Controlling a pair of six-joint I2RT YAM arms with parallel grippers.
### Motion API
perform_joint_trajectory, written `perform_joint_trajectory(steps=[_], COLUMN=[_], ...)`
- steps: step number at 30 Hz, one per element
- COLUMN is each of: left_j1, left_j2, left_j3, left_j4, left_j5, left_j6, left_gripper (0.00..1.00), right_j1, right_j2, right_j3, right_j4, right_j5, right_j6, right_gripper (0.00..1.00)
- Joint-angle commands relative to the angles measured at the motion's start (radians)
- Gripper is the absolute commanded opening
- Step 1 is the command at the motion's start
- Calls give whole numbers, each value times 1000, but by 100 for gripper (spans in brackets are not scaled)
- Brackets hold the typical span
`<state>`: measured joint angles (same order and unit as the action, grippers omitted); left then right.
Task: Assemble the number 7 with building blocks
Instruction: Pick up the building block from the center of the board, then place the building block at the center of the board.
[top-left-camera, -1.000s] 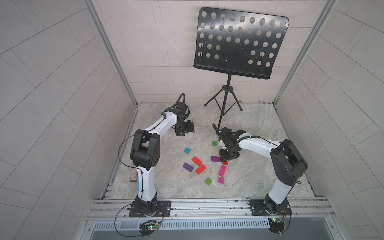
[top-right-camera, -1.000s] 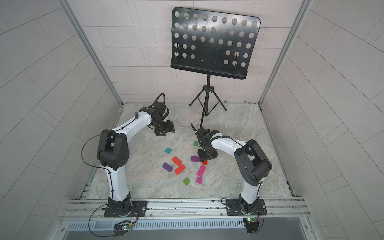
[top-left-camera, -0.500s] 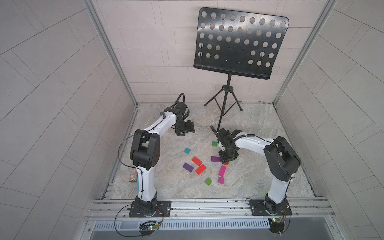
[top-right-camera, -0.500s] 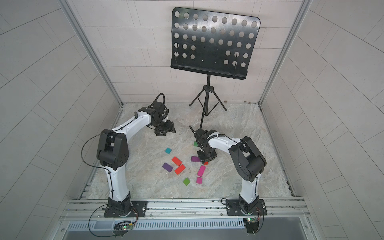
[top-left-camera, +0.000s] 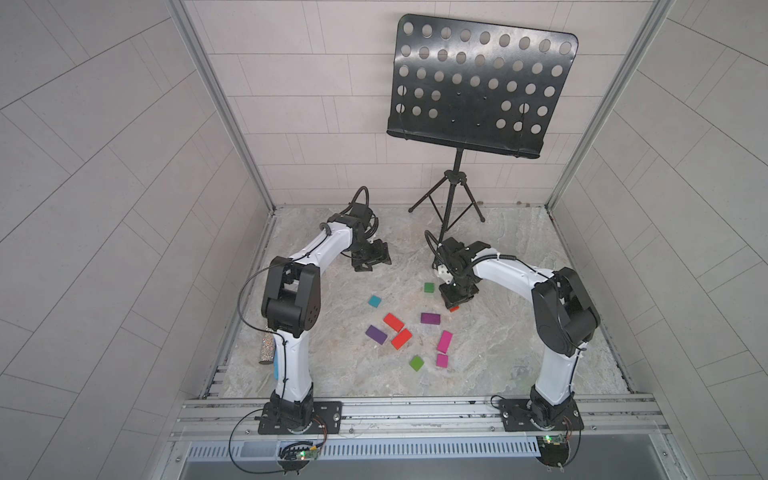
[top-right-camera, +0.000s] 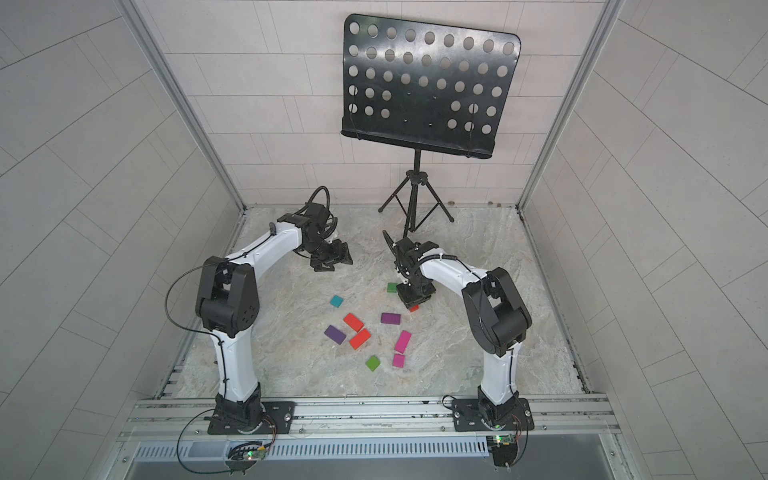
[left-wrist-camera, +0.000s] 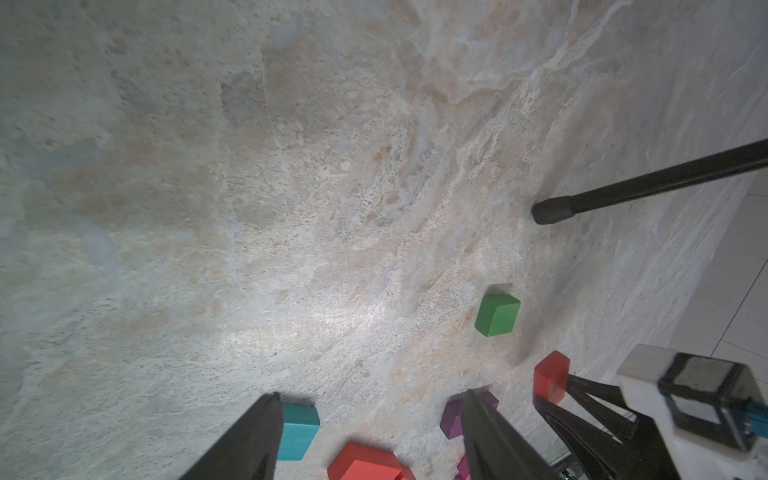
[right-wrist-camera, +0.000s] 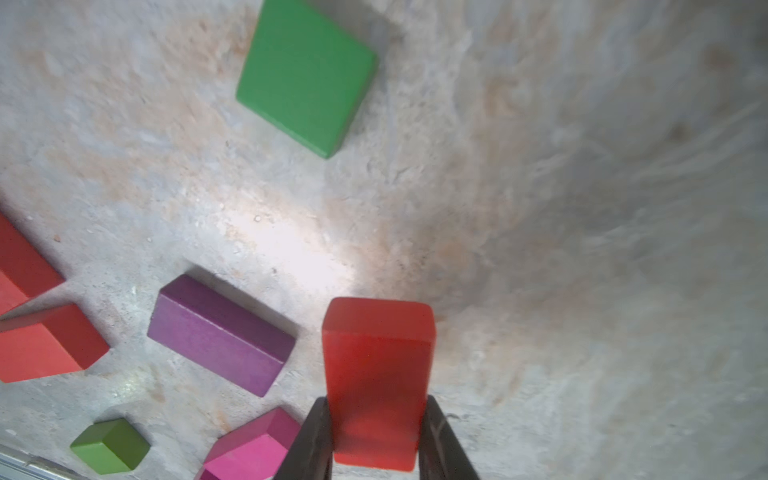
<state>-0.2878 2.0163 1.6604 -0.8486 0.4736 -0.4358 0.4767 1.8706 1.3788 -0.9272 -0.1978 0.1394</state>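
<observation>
R gripper (right-wrist-camera: 376, 401) clenched on a small red block (right-wrist-camera: 378, 374); fingers (right-wrist-camera: 309, 440) press its two sides, most of the block poking out past the tips; can't tell if it's clear of the floor (top-left-camera: 519, 332). The other building blocks lie flat and loose on the floor between the arms, not joined into any figure: green sq (top-left-camera: 429, 287) just beside the R gripper; purple rect (top-left-camera: 430, 318) near the held block; teal sq (top-left-camera: 375, 301) off toward the L side; far red rect (top-left-camera: 393, 322) and near red rect (top-left-camera: 401, 338) touching or nearly so; second purple rect (top-left-camera: 376, 335) just beside them; magenta rect (top-left-camera: 444, 340) w/ magenta sq (top-left-camera: 442, 360) close by its near end; second green sq (top-left-camera: 416, 363) beside that sq. L gripper (left-wrist-camera: 372, 397) spread open, nothing between its fingers, well above bare floor toward the back, apart from the cluster. Music stand (top-left-camera: 478, 83) at the back; glittery cylinder (top-left-camera: 266, 351) by the L arm's base.
</observation>
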Motion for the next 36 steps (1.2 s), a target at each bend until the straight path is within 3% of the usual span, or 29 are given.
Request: perform_joint_trajectory(steps=[1, 8, 13, 17, 36], left_j1=[6, 5, -11, -40, -63], left_j2=[15, 31, 58, 84, 96], left_j3=[27, 25, 35, 49, 16], left_j4=[0, 15, 19, 19, 16], left_j5=[16, 65, 87, 104, 120], left_j6=[11, -25, -55, -75, -86], left_gripper=[75, 75, 75, 75, 72], right_j1=[-8, -44, -111, -107, -75], right_j2=[44, 118, 136, 168, 202], right_j3=[71, 156, 224, 269, 199], right_j4=[-83, -70, -56, -72, -26], right_j5=[78, 171, 172, 128, 68], right_j6=[-139, -257, -310, -365, -435], right_gripper=[22, 23, 23, 24, 30])
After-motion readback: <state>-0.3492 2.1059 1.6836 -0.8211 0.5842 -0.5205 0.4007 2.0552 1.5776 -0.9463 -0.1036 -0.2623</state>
